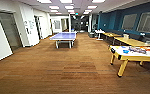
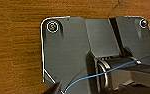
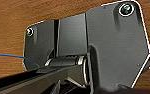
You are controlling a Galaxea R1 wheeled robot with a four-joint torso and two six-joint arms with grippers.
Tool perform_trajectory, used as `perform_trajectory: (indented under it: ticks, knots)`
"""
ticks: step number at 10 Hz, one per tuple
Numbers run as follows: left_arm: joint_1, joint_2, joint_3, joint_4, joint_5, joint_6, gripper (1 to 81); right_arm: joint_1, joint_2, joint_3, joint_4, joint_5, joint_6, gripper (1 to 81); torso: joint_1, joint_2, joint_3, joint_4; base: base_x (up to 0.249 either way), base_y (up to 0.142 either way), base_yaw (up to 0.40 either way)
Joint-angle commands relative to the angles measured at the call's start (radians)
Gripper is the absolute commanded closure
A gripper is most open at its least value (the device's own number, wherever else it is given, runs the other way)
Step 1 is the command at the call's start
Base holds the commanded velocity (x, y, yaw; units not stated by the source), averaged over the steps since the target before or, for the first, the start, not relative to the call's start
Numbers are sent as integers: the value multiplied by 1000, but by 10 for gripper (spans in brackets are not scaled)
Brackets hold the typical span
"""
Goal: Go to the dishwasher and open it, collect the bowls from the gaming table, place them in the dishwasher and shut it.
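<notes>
**Gaming table off to the right, bowls on its near end**

Looking down a long room with a wooden floor [image 1: 66,70]; well to the right and a little ahead, the gaming table [image 1: 131,58], white top, yellow edge, yellow splayed legs; long axis running away to the right, out past the picture's edge, with the near left end turned toward the robot. On that tabletop, near the left end, a small bright blue shape, probably one of the bowls [image 1: 126,51]; further right along it, flat colourful boxes [image 1: 141,50], too blurred to sort out. Farther back along the right wall, pale-yellow-topped tables [image 1: 131,41]; far ahead and left of centre, a blue table-tennis table [image 1: 63,36]; white walls and doorways down the left side. No sign of the dishwasher anywhere in this stretch of room.

By judgement, right arm the nearer one to the bowls, since the table stands entirely on that side; still well apart from either arm, with open floor between.

Under both wrists, wooden floor and the robot's own dark plate; a thin blue cable [image 2: 96,76] crossing it at the left wrist. Jaws not made out at either wrist; cannot tell whether open or closed, nor anything held.
</notes>
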Motion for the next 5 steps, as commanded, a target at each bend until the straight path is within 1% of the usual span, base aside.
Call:
perform_trajectory:
  ticks: [1, 5]
  knots:
    - [-54, -4, 0, -6, 52, -3, 10, 45, 5, 2, -4, -47, -2, 10, 0, 0, 0, 0, 183, 0, 0]
    - [-54, -4, 0, -6, 52, -3, 10, 44, 5, 1, -4, -47, -2, 10, 0, 0, 0, 0, 183, 0, 0]
